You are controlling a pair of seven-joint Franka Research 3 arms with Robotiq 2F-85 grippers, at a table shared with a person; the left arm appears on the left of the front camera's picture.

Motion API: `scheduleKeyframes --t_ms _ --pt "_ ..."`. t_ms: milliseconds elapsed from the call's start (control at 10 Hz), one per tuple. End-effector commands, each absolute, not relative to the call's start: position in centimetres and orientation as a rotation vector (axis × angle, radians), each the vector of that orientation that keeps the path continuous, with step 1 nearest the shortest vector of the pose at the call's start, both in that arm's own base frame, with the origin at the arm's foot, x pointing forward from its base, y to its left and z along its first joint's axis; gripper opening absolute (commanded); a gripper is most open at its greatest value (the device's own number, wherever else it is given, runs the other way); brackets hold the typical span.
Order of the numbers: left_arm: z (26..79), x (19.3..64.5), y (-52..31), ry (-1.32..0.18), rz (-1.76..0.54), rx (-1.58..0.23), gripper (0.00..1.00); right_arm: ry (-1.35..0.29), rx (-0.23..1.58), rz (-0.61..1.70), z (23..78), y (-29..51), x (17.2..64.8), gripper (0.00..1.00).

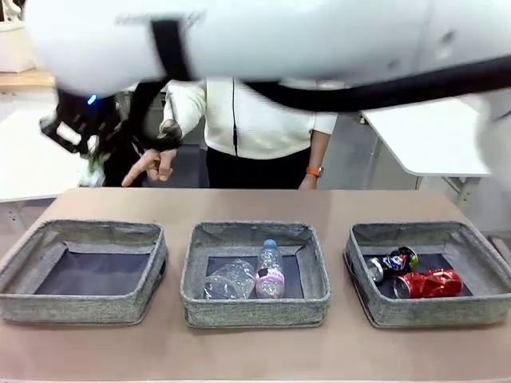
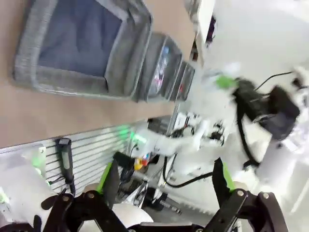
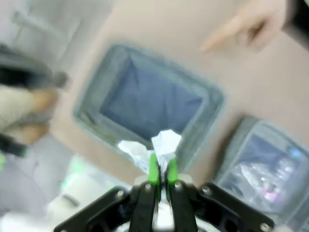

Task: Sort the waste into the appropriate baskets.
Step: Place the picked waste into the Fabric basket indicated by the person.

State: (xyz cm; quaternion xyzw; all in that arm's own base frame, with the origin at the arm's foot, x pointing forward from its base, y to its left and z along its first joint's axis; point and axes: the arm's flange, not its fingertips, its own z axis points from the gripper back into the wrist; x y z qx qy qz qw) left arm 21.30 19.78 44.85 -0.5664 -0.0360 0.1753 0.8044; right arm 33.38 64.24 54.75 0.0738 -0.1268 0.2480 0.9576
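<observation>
Right gripper (image 3: 161, 176), pinching the paper wad (image 3: 157, 145), hangs above the empty left basket (image 3: 145, 104) for release; left gripper (image 2: 164, 181) spread.

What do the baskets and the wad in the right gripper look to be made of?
Baskets: grey woven fabric, matte, soft sagging walls, darker smooth bottoms. Wad: white crumpled paper or tissue, judging by its creases; blur leaves it open. Right gripper pinches it.
</observation>
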Motion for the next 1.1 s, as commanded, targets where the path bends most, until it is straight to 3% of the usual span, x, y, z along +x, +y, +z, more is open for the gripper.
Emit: scheduleKeyframes --t_ms 0,100,200,400,1000 --pt "45.6 20.2 22.0 -0.257 0.498 -1.247 1.0 -0.248 -0.071 0.512 58.1 67.3 34.9 0.07" --pt "44.8 21.3 19.8 -0.077 0.375 -1.213 1.0 -0.257 0.15 0.503 54.8 64.2 33.4 0.07" --pt "44.8 21.3 19.8 -0.077 0.375 -1.213 1.0 -0.257 0.15 0.503 54.8 64.2 33.4 0.07" --pt "44.8 21.3 19.8 -0.077 0.375 -1.213 1.0 -0.256 -0.07 0.605 53.0 65.5 31.5 0.07" --pt "44.8 21.3 19.8 -0.077 0.375 -1.213 1.0 -0.321 0.057 0.643 44.5 66.0 32.4 0.07"
